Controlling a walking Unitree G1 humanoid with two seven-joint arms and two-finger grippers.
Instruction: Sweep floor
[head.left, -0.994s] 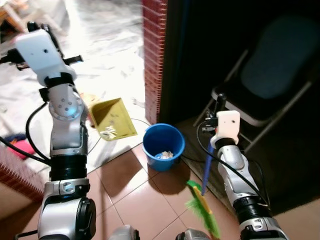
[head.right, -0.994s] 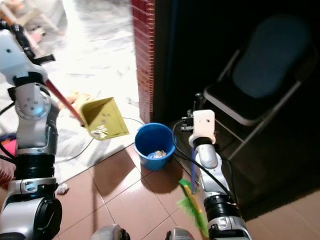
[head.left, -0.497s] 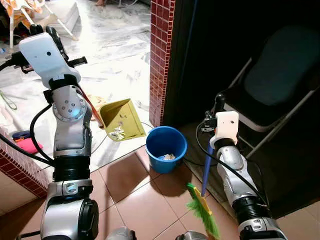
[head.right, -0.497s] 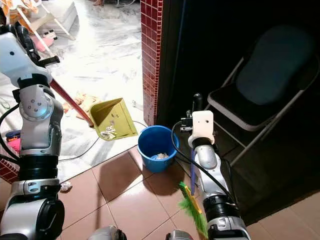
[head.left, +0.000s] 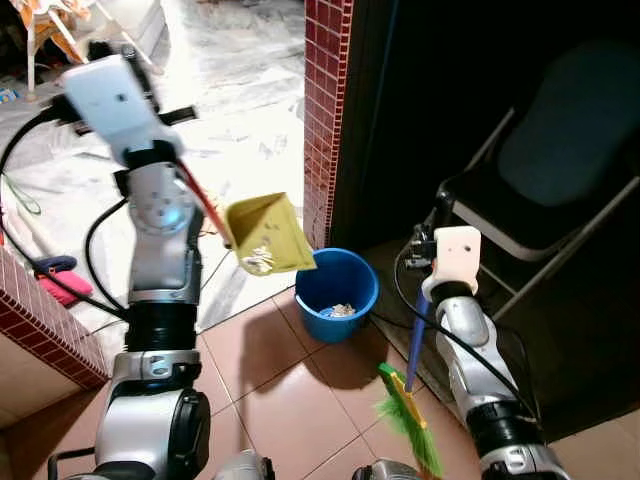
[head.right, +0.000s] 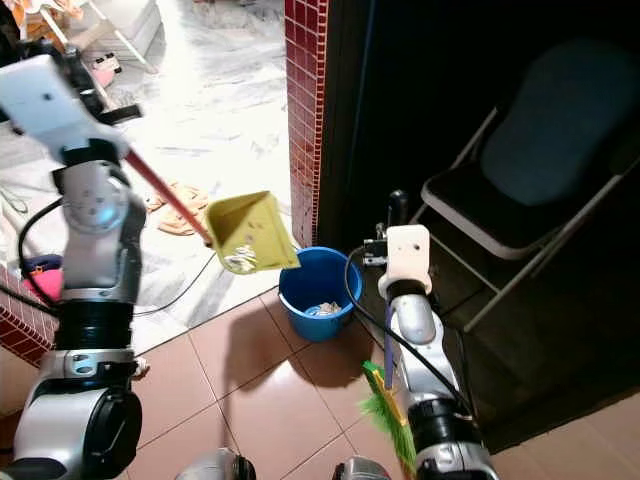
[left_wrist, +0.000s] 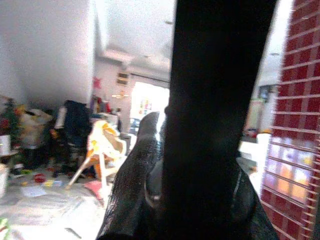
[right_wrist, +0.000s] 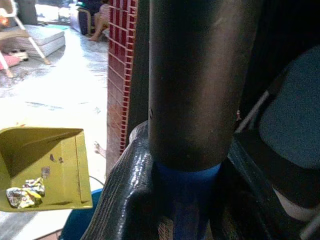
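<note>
A yellow dustpan with crumpled scraps in it hangs tilted in the air, its front edge just over the rim of a blue bucket. My left gripper, raised high at the left, is shut on the dustpan's red handle. The bucket stands on the brown tiles with some litter inside. My right gripper is shut on the blue handle of a broom, to the right of the bucket. The broom's green bristles rest on the tiles near my feet.
A red brick pillar rises just behind the bucket. A dark folding chair stands at the right in shadow. A low brick wall and a pink object lie at the left, with cables and slippers on the marble floor.
My left arm has swung the dustpan to the right, from beside the bucket to over its rim. The right arm and broom have stayed put.
</note>
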